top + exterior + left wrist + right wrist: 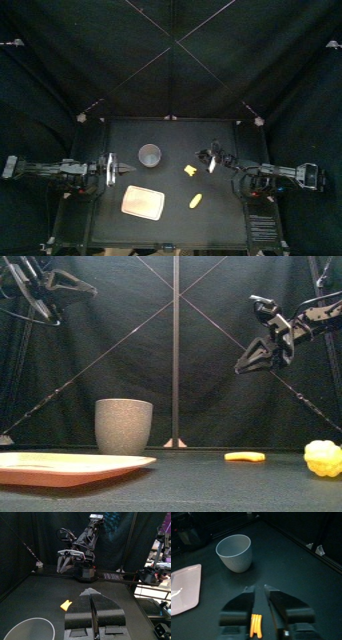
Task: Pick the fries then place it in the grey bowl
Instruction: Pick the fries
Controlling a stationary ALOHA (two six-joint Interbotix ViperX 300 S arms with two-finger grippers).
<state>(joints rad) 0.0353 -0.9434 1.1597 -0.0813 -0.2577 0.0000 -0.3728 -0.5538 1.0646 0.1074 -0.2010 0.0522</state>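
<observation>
The fries (191, 171), a small yellow-orange toy, lie flat on the table (245, 456) to the right of the tall grey speckled cup (150, 154) (123, 426). My right gripper (210, 157) hangs high above the table (261, 356), a little behind and to the right of the fries. Its jaws are open by a narrow gap (262, 589) with nothing at the tips. Part of the fries (256, 625) shows through that gap, and the cup (234, 551) stands ahead. My left gripper (93, 594) is shut and rests at the table's left (104, 172).
A flat pink tray (143, 203) (67, 466) lies at the front left, in front of the cup. A lumpy yellow toy (197, 201) (322, 457) sits near the front, to the right of the tray.
</observation>
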